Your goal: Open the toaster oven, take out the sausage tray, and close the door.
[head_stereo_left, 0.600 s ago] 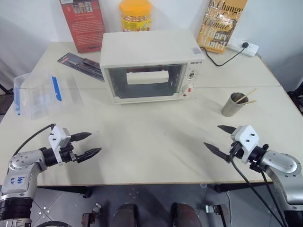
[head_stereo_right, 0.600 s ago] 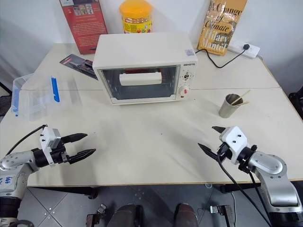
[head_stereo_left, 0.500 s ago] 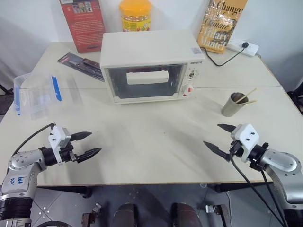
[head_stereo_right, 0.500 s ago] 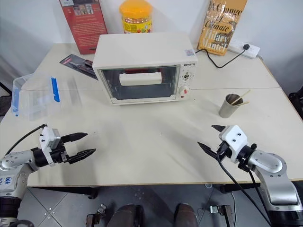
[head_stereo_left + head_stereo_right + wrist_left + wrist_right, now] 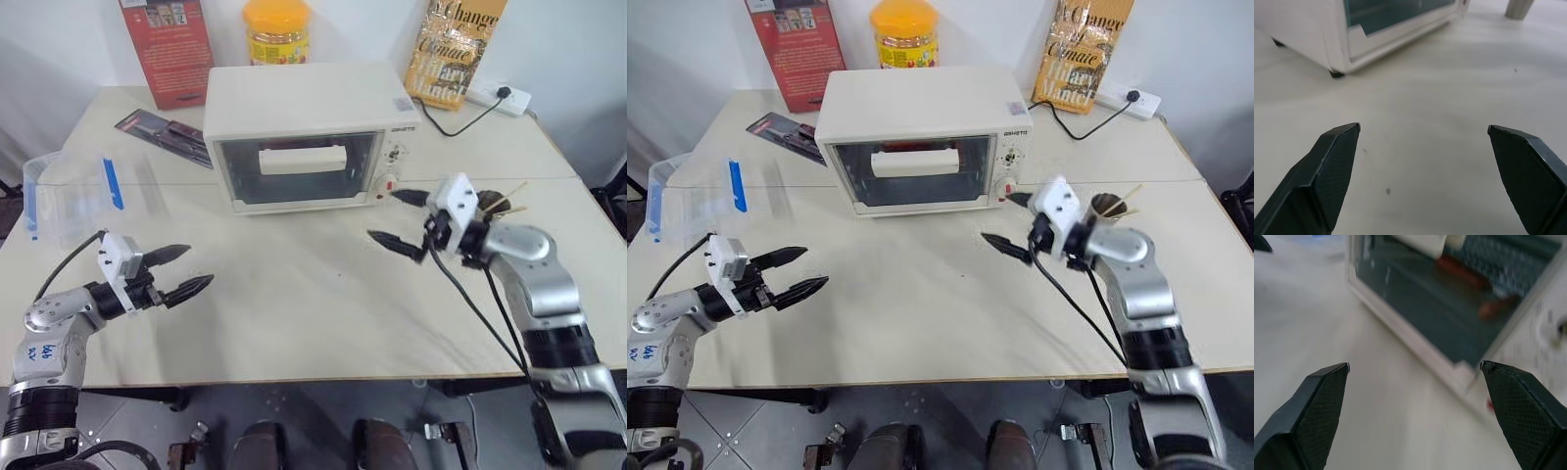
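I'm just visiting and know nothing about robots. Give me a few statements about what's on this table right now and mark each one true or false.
1. The door of the toaster oven is shut. True.
2. The right gripper is clamped on the door's handle. False: it is open, near the oven's knob side, holding nothing.
3. The left gripper is open over bare table. True.
4. The sausage tray sits out on the table. False: red sausages show behind the door glass, inside the oven.
5. A metal cup with wooden sticks stands left of the oven. False: it stands to the right.
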Motion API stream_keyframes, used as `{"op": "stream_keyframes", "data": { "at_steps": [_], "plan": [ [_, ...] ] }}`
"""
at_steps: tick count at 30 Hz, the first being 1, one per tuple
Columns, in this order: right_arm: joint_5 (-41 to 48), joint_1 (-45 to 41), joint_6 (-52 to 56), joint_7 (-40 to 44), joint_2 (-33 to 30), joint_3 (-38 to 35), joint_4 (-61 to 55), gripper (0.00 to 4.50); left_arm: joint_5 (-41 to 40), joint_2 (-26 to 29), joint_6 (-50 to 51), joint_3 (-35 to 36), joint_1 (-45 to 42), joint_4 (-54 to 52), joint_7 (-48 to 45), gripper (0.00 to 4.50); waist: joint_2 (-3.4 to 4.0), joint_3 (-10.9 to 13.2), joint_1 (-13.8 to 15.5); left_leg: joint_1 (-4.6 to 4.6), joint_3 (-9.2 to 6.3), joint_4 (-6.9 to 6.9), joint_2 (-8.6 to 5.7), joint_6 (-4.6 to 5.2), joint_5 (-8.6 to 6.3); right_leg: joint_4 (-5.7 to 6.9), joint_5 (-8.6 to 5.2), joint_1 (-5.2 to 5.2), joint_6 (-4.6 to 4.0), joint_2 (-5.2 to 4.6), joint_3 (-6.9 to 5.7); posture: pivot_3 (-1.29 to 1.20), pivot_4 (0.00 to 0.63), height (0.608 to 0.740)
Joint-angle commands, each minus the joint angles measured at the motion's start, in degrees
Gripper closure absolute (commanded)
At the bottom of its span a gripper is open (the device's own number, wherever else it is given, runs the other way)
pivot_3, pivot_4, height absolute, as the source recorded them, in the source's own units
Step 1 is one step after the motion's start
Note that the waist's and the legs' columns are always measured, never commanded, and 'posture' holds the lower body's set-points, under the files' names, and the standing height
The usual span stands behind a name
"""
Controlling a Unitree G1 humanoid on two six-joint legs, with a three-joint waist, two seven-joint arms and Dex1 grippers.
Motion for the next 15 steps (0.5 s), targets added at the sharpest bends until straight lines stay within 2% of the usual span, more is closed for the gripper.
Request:
{"op": "stream_keyframes", "data": {
  "at_steps": [1,11,15],
  "plan": [
    [-0.8,-6.4,-4.0,3.0,2.3,1.2,6.9,0.0,-2.1,-0.7,-1.9,2.7,-0.7,-0.5,-0.2,0.06,0.0,0.0,-0.2,-0.02,0.0,0.0,0.0,0.0,0.0,-0.01,0.0,0.0,0.0,0.0,-0.01,0.0,0.15,0.74],
    [-3.3,-19.8,-13.4,9.8,10.2,3.9,22.6,0.0,-2.7,-1.5,-2.1,4.1,-2.1,-1.1,0.8,0.06,0.01,0.0,-1.5,-0.02,-0.03,0.0,0.03,0.0,-0.01,0.04,0.01,-0.01,0.01,0.0,-0.09,0.0,0.15,0.74],
    [-2.0,-21.1,-13.0,13.4,12.0,4.0,21.4,0.0,-3.8,-0.9,-0.8,5.1,-1.9,-2.1,0.8,0.06,0.01,0.0,-1.8,-0.03,-0.05,0.0,0.04,-0.05,-0.04,0.04,0.01,-0.01,0.01,0.0,-0.1,0.0,0.15,0.74]
  ]
}}
